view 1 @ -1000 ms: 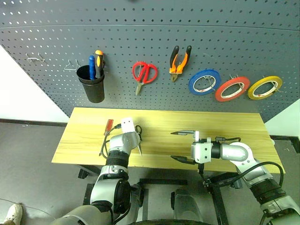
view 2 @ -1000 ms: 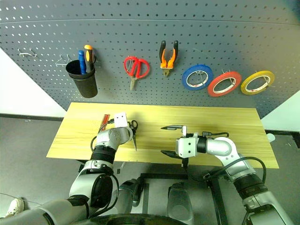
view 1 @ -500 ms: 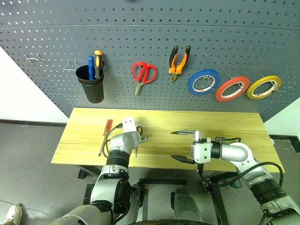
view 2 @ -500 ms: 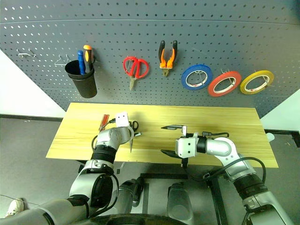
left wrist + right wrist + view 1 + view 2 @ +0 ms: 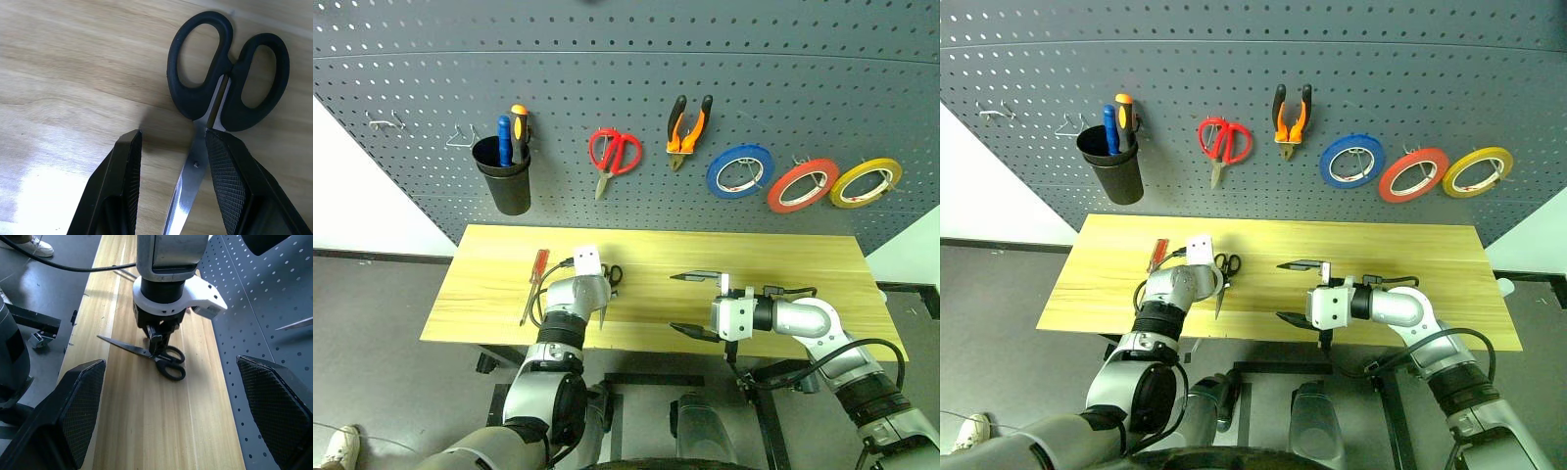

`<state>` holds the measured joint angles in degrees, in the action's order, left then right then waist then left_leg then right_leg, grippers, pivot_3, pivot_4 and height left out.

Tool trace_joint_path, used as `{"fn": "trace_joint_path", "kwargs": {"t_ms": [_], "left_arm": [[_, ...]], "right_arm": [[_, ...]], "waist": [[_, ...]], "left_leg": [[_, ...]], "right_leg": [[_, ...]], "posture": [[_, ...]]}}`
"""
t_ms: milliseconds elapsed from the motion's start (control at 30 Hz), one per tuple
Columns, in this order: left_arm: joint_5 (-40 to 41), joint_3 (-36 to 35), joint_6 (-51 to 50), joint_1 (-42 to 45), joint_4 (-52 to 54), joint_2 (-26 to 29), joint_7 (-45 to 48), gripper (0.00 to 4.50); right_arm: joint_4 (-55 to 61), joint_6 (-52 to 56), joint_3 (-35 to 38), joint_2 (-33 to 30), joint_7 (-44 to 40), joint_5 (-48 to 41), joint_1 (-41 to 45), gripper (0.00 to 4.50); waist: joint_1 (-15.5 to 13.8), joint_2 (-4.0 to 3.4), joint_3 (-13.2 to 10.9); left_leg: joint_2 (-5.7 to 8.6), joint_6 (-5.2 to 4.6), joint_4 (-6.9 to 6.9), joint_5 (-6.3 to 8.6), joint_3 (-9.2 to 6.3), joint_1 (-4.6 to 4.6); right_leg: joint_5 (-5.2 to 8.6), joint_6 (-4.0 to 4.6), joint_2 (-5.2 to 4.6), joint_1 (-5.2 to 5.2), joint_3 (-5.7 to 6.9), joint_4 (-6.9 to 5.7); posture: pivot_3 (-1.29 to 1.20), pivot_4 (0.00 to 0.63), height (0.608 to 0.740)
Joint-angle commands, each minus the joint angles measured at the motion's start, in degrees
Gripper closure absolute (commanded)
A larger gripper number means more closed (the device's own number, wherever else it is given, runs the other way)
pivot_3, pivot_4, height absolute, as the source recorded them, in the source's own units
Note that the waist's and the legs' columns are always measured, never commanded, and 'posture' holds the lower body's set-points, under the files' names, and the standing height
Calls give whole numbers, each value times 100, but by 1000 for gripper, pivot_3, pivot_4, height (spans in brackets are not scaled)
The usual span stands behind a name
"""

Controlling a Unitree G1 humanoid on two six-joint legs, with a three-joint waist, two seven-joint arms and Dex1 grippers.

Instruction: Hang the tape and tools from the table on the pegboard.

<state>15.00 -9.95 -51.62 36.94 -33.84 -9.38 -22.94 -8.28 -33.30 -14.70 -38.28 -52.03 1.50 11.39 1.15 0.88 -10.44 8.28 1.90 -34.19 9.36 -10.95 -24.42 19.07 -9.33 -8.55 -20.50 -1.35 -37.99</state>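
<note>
From the head views we see the black-handled scissors [image 5: 608, 287] lying on the surface [image 5: 783, 264], under the left end effector [image 5: 603, 294], with the red-handled screwdriver [image 5: 534, 282] near them, toward the surface's left end. Above the scissors on the pegboard [image 5: 626, 88] hang the pliers [image 5: 689, 127] and, further right, the red tape [image 5: 801, 185]. The right end effector [image 5: 697, 305] hovers right of the scissors with its fingers wide apart. In the left wrist view our fingers [image 5: 226, 171] stand apart, straddling the scissors' pivot; we cannot tell whether they touch the blades. In the right wrist view the scissors [image 5: 159, 357] lie flat beneath the left end effector [image 5: 157, 343].
</note>
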Motion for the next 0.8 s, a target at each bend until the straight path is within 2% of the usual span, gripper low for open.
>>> {"fn": "trace_joint_path", "kwargs": {"t_ms": [33, 333, 800], "left_arm": [[-84, 284, -179, 105, 326, -404, 113, 2365], [-150, 620, -391, -88, 793, -399, 290, 2365], [-400, 617, -487, 470, -390, -259, 437, 2365]], "right_arm": [[62, -92, 67, 24, 54, -40, 28, 0], [98, -70, 83, 17, 91, -34, -12, 0], [141, -44, 83, 2, 176, -7, -52, 0]], "waist": [[5, 1, -1], [9, 2, -1], [10, 2, -2]], "left_leg": [[0, 0, 0, 0, 0, -1], [0, 0, 0, 0, 1, -2], [0, 0, -1, 0, -1, -1]], "right_leg": [[0, 0, 0, 0, 0, 0], [0, 0, 0, -1, -1, 0], [0, 0, 1, -1, 0, -1]], "posture": [[-90, 138, 740], [-91, 143, 740], [-104, 145, 740]]}}
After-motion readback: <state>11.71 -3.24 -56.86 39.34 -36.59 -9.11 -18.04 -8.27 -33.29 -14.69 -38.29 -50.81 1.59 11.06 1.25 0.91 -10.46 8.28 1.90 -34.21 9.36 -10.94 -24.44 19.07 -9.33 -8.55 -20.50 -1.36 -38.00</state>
